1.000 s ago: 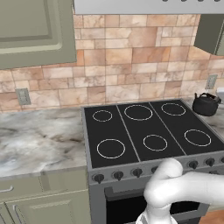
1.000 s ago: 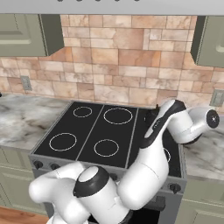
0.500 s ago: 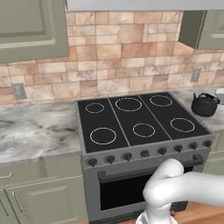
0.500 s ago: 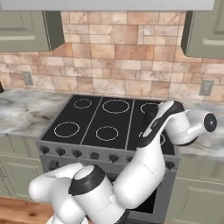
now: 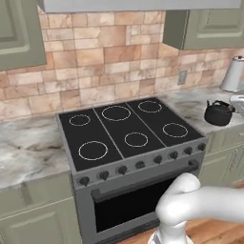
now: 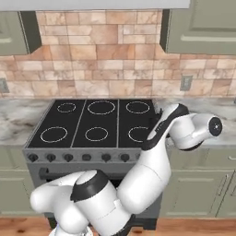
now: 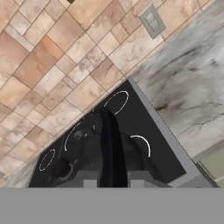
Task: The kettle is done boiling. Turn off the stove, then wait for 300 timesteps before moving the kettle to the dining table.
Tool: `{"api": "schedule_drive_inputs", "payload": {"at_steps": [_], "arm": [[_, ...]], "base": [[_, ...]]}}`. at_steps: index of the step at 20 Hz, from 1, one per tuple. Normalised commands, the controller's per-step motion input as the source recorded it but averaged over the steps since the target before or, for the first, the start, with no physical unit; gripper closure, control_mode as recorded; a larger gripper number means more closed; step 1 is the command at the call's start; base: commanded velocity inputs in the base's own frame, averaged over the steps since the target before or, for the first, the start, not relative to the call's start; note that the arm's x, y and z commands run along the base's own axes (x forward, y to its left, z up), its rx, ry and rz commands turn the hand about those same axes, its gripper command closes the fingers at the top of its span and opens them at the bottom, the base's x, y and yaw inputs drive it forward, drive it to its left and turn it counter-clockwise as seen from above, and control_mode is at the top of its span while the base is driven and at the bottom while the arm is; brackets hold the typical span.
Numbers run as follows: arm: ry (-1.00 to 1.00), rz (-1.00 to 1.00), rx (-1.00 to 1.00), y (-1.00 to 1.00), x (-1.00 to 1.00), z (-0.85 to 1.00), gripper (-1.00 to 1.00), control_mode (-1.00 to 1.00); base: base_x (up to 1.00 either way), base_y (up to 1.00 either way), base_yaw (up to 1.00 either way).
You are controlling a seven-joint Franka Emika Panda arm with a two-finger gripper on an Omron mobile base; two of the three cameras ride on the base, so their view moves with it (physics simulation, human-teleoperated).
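The small black kettle [image 5: 218, 113] shows at the right of the left base view, beside the stove [image 5: 128, 128] and level with the marble wall counter [image 5: 200, 102]. In the hand view my gripper [image 7: 112, 177] is shut on its thin arched handle, and the round kettle [image 7: 85, 153] body hangs below the fingertips [image 7: 89, 178]. The stove's black glass top [image 7: 146, 116] with its white rings lies behind it. The stove [image 6: 97, 124] has a row of dark front knobs [image 5: 139, 165]. The dining table is out of view.
A tall white-silver jug appliance [image 5: 233, 74] stands at the back right of the counter. A wall outlet [image 5: 182, 77] sits in the brick backsplash. Green cupboards hang above and stand below, with wooden floor [image 5: 214, 231] in front. My arm [image 6: 184, 131] crosses the stove's right side.
The whole picture has shifted: the base has backed away from the stove, so the oven front and the floor now show. The kettle keeps its place in the view, carried by the shut gripper.
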Motion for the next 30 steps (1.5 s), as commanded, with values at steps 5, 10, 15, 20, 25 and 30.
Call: {"api": "schedule_drive_inputs", "payload": {"at_steps": [5, 10, 15, 20, 25, 30], "arm": [[0.00, 0.00, 0.00, 0.00, 0.00, 0.00, 1.00, 1.00], [0.00, 0.00, 0.00, 0.00, 0.00, 0.00, 1.00, 1.00], [0.00, 0.00, 0.00, 0.00, 0.00, 0.00, 1.00, 1.00], [0.00, 0.00, 0.00, 0.00, 0.00, 0.00, 1.00, 1.00], [0.00, 0.00, 0.00, 0.00, 0.00, 0.00, 1.00, 1.00], [0.00, 0.00, 0.00, 0.00, 0.00, 0.00, 1.00, 1.00]], "base": [[-0.26, 0.00, -0.45], [-0.17, 0.05, -0.55], [-0.08, 0.05, -0.60], [0.00, 0.05, -0.62], [0.02, 0.09, -0.62], [0.21, 0.13, -0.57]]}}
